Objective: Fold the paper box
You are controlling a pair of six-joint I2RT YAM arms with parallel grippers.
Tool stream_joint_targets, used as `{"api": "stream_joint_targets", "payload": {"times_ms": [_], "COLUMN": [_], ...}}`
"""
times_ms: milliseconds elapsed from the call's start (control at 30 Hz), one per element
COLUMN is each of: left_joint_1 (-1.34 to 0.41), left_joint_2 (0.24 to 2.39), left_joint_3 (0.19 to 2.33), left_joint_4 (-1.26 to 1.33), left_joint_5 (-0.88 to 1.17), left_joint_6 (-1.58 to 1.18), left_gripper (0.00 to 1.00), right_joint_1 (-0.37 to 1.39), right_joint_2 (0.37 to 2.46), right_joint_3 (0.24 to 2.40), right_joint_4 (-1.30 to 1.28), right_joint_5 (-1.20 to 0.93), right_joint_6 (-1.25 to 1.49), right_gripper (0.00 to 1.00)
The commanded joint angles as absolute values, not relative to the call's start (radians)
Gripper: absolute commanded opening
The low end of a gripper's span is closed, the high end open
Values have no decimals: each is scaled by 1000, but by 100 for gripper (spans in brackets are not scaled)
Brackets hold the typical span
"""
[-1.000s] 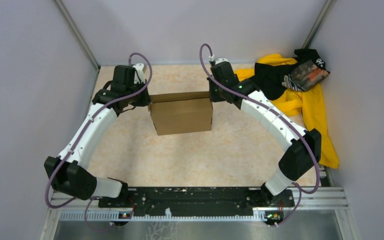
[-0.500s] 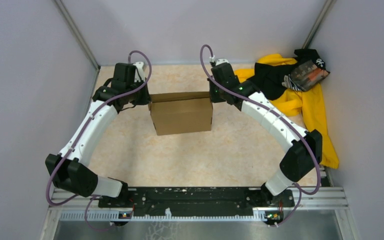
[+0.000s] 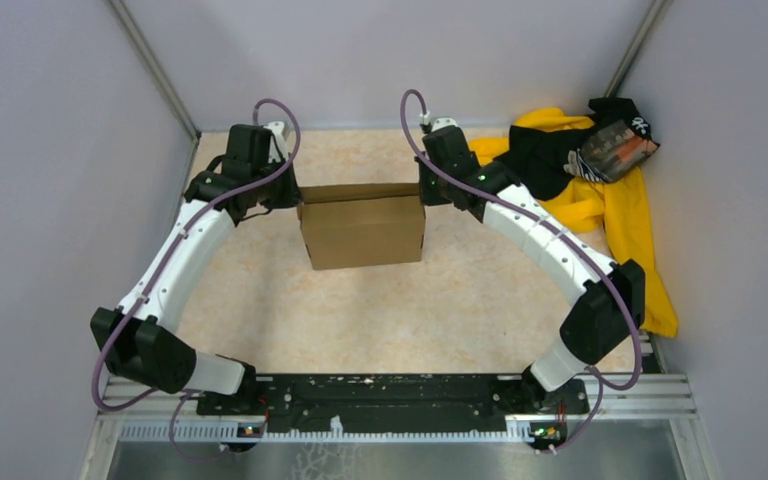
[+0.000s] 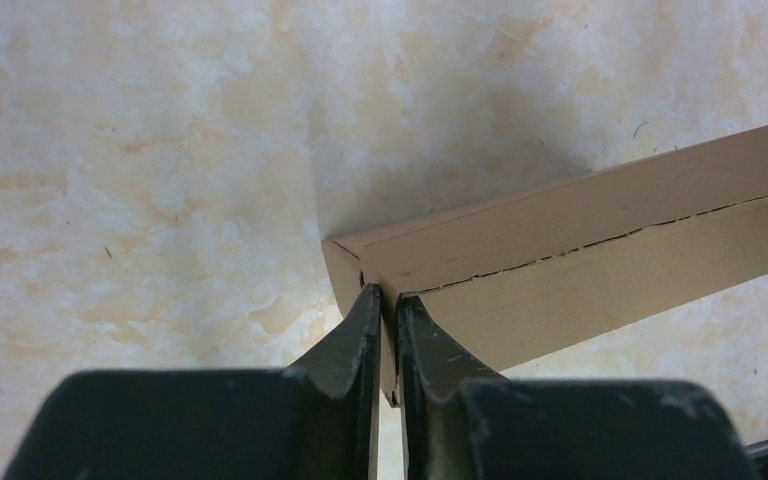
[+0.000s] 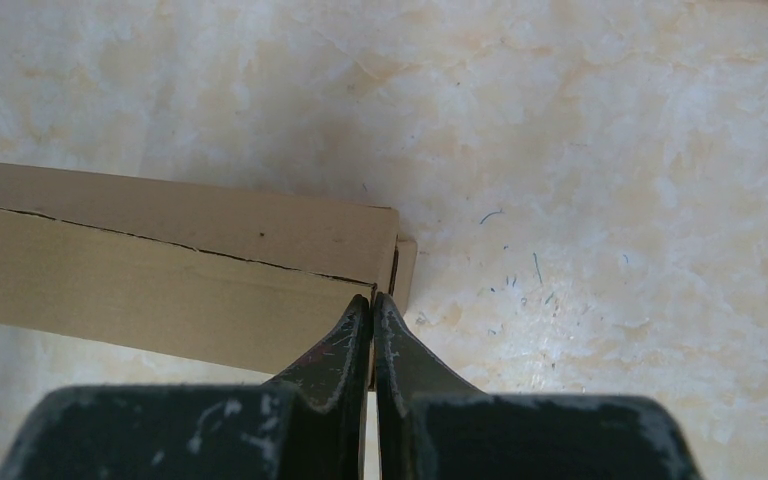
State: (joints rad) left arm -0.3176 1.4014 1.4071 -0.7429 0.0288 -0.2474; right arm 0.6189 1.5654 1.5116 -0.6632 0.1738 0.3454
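The paper box (image 3: pixel 363 230) is plain brown cardboard, folded up into a shallow rectangular box at the middle of the table. My left gripper (image 3: pixel 295 201) is shut on its left end wall; the wrist view shows its jaws pinching the thin cardboard edge (image 4: pixel 388 300) of the paper box (image 4: pixel 600 250). My right gripper (image 3: pixel 425 195) is shut on the right end wall; in the right wrist view its jaws meet at the corner of the box (image 5: pixel 372 298), whose long side (image 5: pixel 160 270) runs off to the left.
A yellow-and-black clothing pile (image 3: pixel 600 180) lies at the back right, close to the right arm. Grey walls close in the table (image 3: pixel 360 310) on the left, back and right. A black rail (image 3: pixel 390 395) runs along the near edge.
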Motion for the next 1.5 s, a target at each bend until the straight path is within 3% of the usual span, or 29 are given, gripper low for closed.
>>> {"api": "stream_joint_targets", "payload": {"times_ms": [0, 600, 967, 1467], "left_joint_1": [-336, -338, -357, -389], "left_joint_2": [1402, 1391, 1332, 1208], "left_joint_3": [1458, 1424, 1300, 1131], "left_joint_4": [-694, -678, -598, -498], "left_joint_5": [104, 113, 115, 65], "left_joint_6": [-301, -322, -319, -334], "left_gripper": [13, 12, 0, 0], "right_joint_1": [655, 656, 662, 696], "right_joint_2": [1545, 1525, 1510, 1482], "right_joint_3": [1492, 1461, 1434, 1376], "right_joint_4": [-638, -622, -607, -565], "right_joint_5": [80, 80, 97, 161], "right_joint_6": [382, 384, 388, 396], "right_gripper": [0, 0, 0, 0]}}
